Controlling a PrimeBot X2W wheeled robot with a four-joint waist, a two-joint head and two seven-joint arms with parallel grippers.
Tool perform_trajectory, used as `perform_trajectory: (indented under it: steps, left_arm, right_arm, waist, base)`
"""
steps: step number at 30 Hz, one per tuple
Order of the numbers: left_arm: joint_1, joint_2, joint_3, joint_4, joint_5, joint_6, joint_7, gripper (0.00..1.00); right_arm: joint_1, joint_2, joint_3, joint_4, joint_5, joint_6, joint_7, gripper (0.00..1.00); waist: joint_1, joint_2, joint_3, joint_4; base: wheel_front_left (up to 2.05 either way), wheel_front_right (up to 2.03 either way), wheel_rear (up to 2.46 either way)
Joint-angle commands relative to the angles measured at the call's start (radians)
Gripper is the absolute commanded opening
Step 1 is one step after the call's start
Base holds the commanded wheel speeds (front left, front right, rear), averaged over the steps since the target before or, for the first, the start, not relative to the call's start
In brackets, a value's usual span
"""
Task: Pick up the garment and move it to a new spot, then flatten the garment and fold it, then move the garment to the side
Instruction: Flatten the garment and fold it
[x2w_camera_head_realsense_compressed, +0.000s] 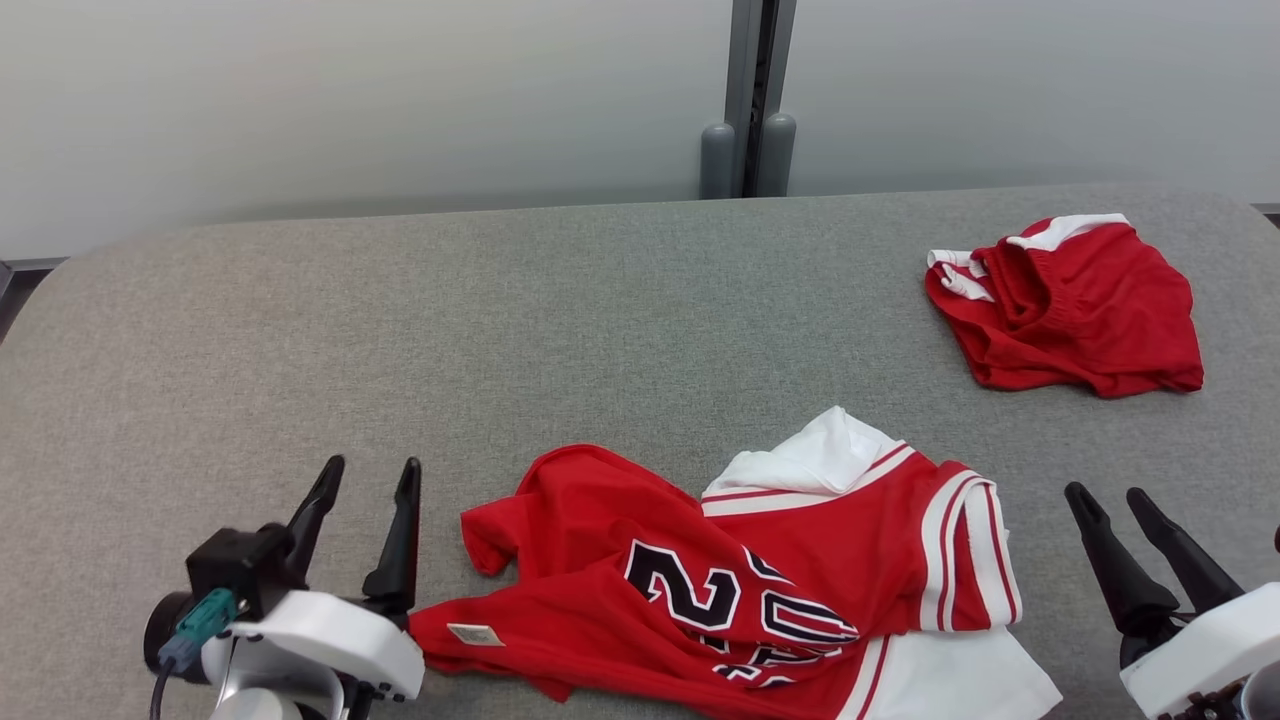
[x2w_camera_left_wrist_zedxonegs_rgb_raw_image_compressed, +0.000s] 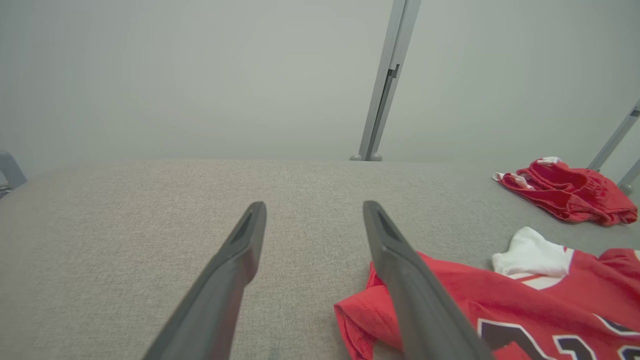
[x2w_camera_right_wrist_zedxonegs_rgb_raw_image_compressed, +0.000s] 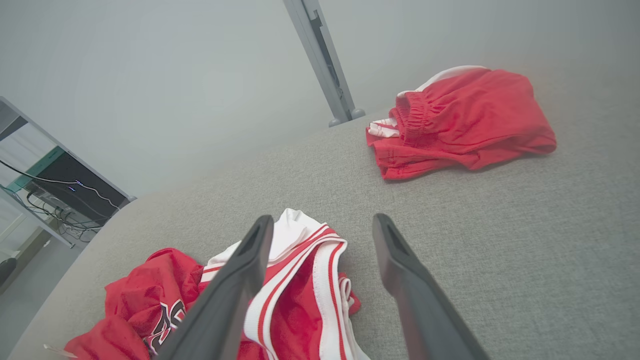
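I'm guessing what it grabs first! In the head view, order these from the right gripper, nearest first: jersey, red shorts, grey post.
1. jersey, just to its left.
2. red shorts, farther back on the table's right.
3. grey post, far back, leftward.

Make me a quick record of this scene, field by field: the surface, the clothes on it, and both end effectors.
surface: grey fabric-covered table
garment to fold: crumpled red and white jersey with dark numbers, near edge, between the arms
other garment: bunched red shorts with white trim, far right
left end effector: open, empty, left of the jersey
right end effector: open, empty, right of the jersey
task stage: jersey not yet picked up
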Motion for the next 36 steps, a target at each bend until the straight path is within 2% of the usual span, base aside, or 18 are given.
perform_trajectory:
  steps: [1, 8, 10, 16, 23, 28, 36]
  left_arm:
    - [-0.030, 0.010, -0.009, -0.010, 0.007, -0.013, 0.015, 1.00]
    - [-0.095, 0.034, -0.078, -0.002, 0.023, -0.064, 0.127, 1.00]
    - [-0.145, 0.056, -0.123, 0.010, 0.035, -0.102, 0.203, 1.00]
    - [-0.260, 0.078, -0.230, 0.048, 0.032, -0.161, 0.376, 1.00]
    - [-0.398, 0.067, -0.321, 0.198, -0.037, -0.177, 0.515, 1.00]
    - [-0.464, 0.068, -0.364, 0.315, -0.070, -0.179, 0.541, 1.00]
    - [-0.536, 0.058, -0.446, 0.477, -0.179, -0.179, 0.581, 1.00]
  right_arm:
    - [-0.016, 0.000, 0.010, 0.018, -0.001, 0.000, -0.023, 1.00]
    - [-0.050, -0.008, 0.056, 0.077, 0.002, 0.000, -0.080, 1.00]
    - [-0.065, -0.017, 0.065, 0.093, 0.005, 0.000, -0.097, 1.00]
    - [-0.092, -0.025, 0.091, 0.128, 0.013, 0.000, -0.131, 1.00]
    - [-0.119, -0.033, 0.120, 0.155, 0.016, 0.000, -0.145, 1.00]
    - [-0.133, -0.040, 0.132, 0.169, 0.017, 0.000, -0.145, 1.00]
    - [-0.153, -0.050, 0.146, 0.182, 0.021, 0.000, -0.147, 1.00]
  waist:
    - [0.0000, 0.0000, 0.004, 0.002]
    - [0.0000, 0.0000, 0.015, -0.001]
    - [0.0000, 0.0000, 0.021, -0.008]
    - [0.0000, 0.0000, 0.033, -0.038]
    - [0.0000, 0.0000, 0.049, -0.074]
    - [0.0000, 0.0000, 0.059, -0.097]
    - [0.0000, 0.0000, 0.076, -0.119]
  base:
    - [0.00, 0.00, 0.00]
    - [0.00, 0.00, 0.00]
    - [0.00, 0.00, 0.00]
    - [0.00, 0.00, 0.00]
    - [0.00, 0.00, 0.00]
    - [0.00, 0.00, 0.00]
    - [0.00, 0.00, 0.00]
